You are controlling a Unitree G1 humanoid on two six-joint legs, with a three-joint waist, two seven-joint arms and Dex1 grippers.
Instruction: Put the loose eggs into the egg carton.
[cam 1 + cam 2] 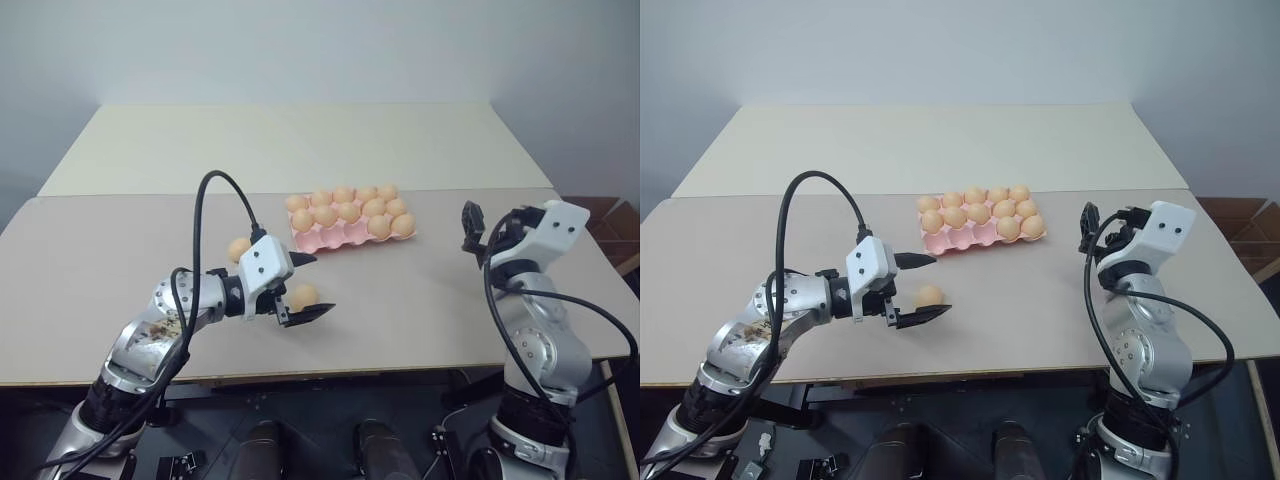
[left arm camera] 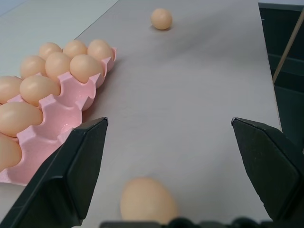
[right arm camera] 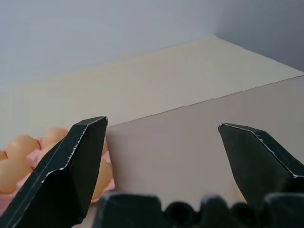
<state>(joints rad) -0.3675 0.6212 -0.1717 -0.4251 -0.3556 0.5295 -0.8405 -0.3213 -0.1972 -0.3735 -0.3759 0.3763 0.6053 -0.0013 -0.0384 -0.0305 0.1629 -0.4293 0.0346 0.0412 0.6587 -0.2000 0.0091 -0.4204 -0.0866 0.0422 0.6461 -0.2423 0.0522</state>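
Grey table [image 1: 420,300], loose egg [image 1: 304,296] between open left pincer [image 1: 309,287] fingers

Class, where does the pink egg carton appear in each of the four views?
Left eye view: egg carton, centre, slightly right.
Right eye view: centre.
Left wrist view: beside the left pincer's finger.
Right wrist view: partly behind the right pincer's finger.
Shared landmark: cream rear table behind it.

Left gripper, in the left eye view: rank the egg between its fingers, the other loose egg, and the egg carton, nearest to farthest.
1. The egg lying on the table between the open fingers of the left gripper.
2. The other loose egg, past the gripper on its left.
3. The egg carton, farther back and toward the right.
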